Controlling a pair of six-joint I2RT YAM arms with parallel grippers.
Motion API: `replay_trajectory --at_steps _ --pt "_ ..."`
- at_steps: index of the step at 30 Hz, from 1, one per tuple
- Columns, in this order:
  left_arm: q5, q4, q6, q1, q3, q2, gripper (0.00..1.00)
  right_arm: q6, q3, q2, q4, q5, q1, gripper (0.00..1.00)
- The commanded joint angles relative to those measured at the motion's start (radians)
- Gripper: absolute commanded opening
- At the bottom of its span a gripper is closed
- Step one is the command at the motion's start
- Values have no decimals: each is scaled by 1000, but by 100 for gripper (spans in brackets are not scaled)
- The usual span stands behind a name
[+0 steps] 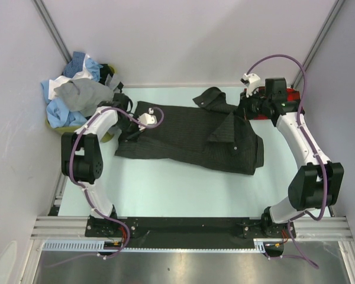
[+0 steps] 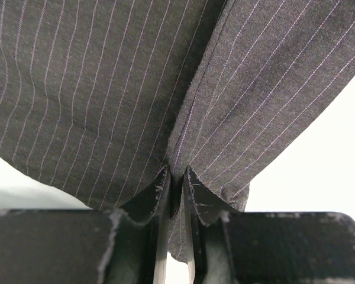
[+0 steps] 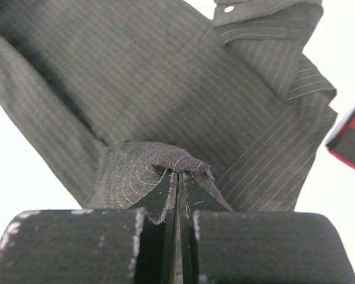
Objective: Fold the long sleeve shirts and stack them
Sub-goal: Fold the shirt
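A dark charcoal pinstriped shirt (image 1: 189,133) lies spread across the middle of the table, a sleeve folded over its right part. My left gripper (image 1: 130,121) sits low at the shirt's left end. In the left wrist view its jaws (image 2: 176,171) stand a narrow slit apart, with a fold of the pinstriped cloth (image 2: 94,89) still hanging between them. My right gripper (image 1: 247,108) is at the shirt's back right corner. In the right wrist view it (image 3: 178,171) is shut on a small bunched ridge of the same shirt (image 3: 165,77).
A red-and-black plaid shirt (image 1: 291,94) lies at the back right, just behind my right wrist, its corner showing in the right wrist view (image 3: 350,142). A heap of blue, white and grey shirts (image 1: 77,94) fills the back left corner. Walls enclose the table on three sides.
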Motion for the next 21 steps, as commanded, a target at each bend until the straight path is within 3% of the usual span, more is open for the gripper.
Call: replay_trajectory --at_steps 1,4,11,14,21 --pt "3 10 -7 9 -14 -17 17 8 83 -2 83 38 -5 0" --pt "58 -6 8 6 -50 -71 13 11 93 -53 9 18 -34 0" --pt "73 -37 102 -18 -261 -207 12 -104 -14 -291 -204 18 -68 0" --pt "62 -14 91 -18 -266 -191 14 -100 -87 -332 -152 48 -21 0" --pt "43 34 -12 -17 -151 -71 22 -49 -81 -181 -5 111 55 0"
